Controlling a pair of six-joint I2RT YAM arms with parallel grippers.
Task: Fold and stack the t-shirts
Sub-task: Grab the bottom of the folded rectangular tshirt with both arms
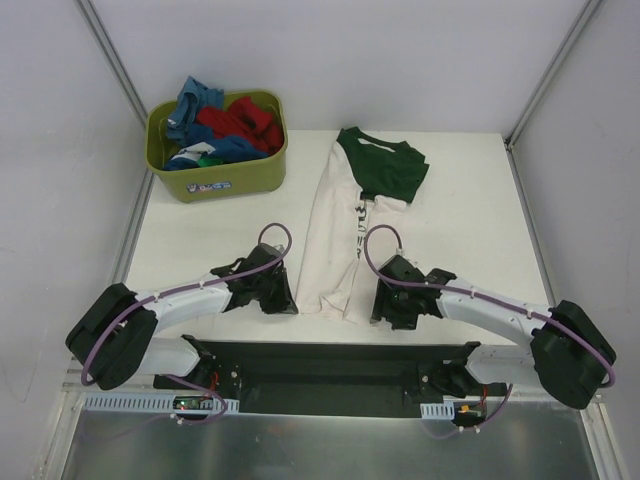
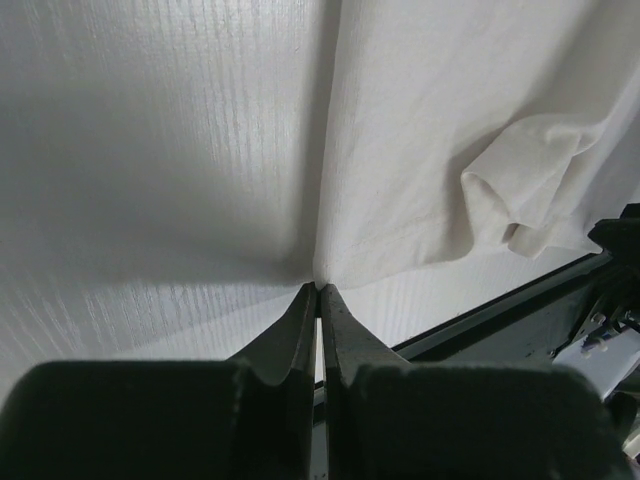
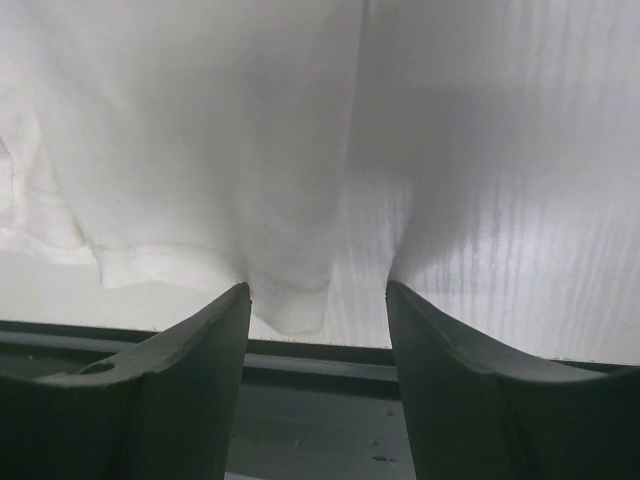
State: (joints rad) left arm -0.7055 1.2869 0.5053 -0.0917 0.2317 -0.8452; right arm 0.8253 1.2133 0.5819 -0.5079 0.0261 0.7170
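Nearest us, the left gripper [image 2: 318, 290] has its fingers pressed together on the near hem of the cream t-shirt [image 1: 335, 235], at its left corner, where the cloth puckers into the tips. At the right corner of that hem the right gripper [image 3: 318, 292] stands spread; a tongue of hem lies between its fingers, not pinched.

The shirt lies lengthwise on the table [image 1: 200, 240] between the two arms. It is narrow, as if its sides were turned in, with the green collar and sleeve at the far end.

We judge the step in hand to be taking hold of both hem corners for the crosswise fold. Next, we think, the right fingers must shut on the cloth. Both arms should then lift together and carry the hem evenly toward the collar, so the strip does not skew.

At the far left the other t-shirts [image 1: 225, 125], blue, red and green, lie in the olive tub [image 1: 215, 188].
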